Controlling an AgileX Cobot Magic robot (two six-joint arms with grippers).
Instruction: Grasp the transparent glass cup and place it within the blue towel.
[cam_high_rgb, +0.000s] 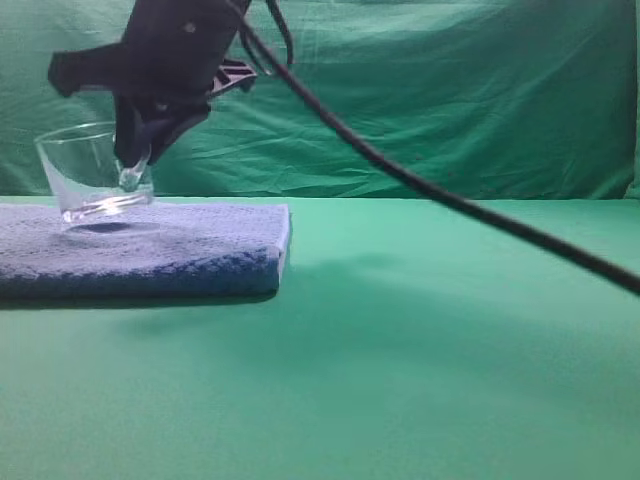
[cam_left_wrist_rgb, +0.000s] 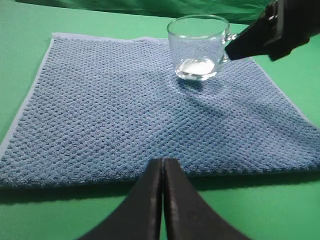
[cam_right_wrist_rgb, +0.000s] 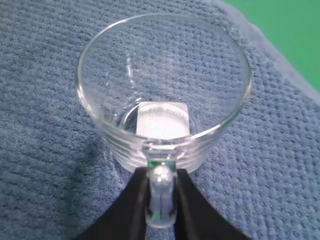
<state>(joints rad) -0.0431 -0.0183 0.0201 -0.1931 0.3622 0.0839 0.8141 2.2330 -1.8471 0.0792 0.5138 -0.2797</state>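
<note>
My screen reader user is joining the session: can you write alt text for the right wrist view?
The right gripper pinches the loop handle of the transparent glass cup between its two dark fingers, seen from above and behind. The empty cup sits over the nubby blue towel, with a sliver of green table at the upper right.

One transparent glass cup (cam_high_rgb: 92, 172). One blue towel (cam_high_rgb: 150, 250). Two claws: left claw (cam_left_wrist_rgb: 163, 167), right claw (cam_right_wrist_rgb: 161, 182). One worktop (cam_high_rgb: 450, 350).
</note>
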